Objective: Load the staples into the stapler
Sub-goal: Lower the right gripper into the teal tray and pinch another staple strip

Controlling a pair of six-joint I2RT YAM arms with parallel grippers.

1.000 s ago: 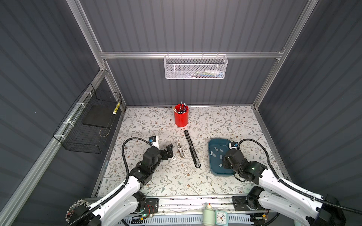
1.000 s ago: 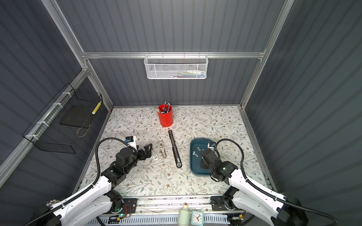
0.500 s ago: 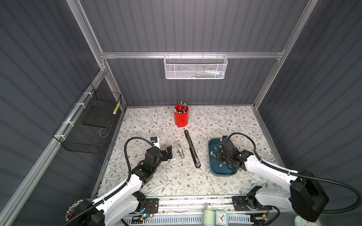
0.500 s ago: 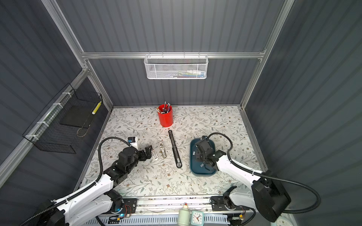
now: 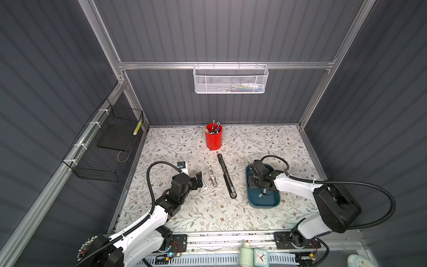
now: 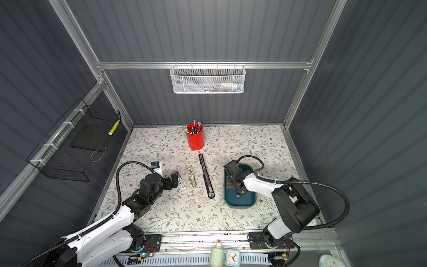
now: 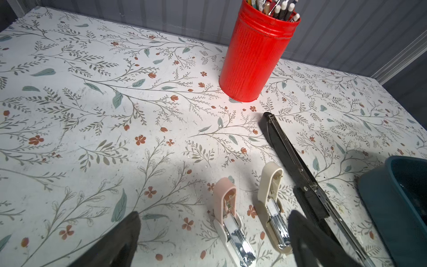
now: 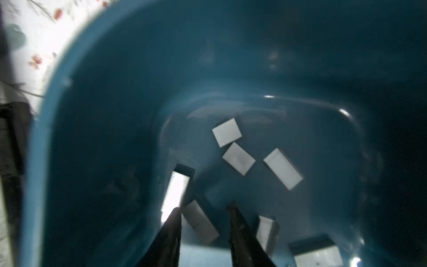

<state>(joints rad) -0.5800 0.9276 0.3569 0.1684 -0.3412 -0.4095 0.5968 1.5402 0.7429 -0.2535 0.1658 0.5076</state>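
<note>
In both top views the right end effector (image 5: 262,190) dips into the tray (image 5: 265,204). Left wrist view: left end effector (image 7: 215,217) gapes by open staplers (image 7: 225,198). Right wrist view: jaws half-spread astride one of the staples (image 8: 199,222) there; a neighbour may get pinched.

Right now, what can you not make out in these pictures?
Staples count: in both top views the right arm covers part of the tray; the right wrist view is blurred, its edge cutting strips.
Basket contents: too small, behind mesh, both top views.
Left claw: left wrist view's edge cuts all but its tips.
</note>
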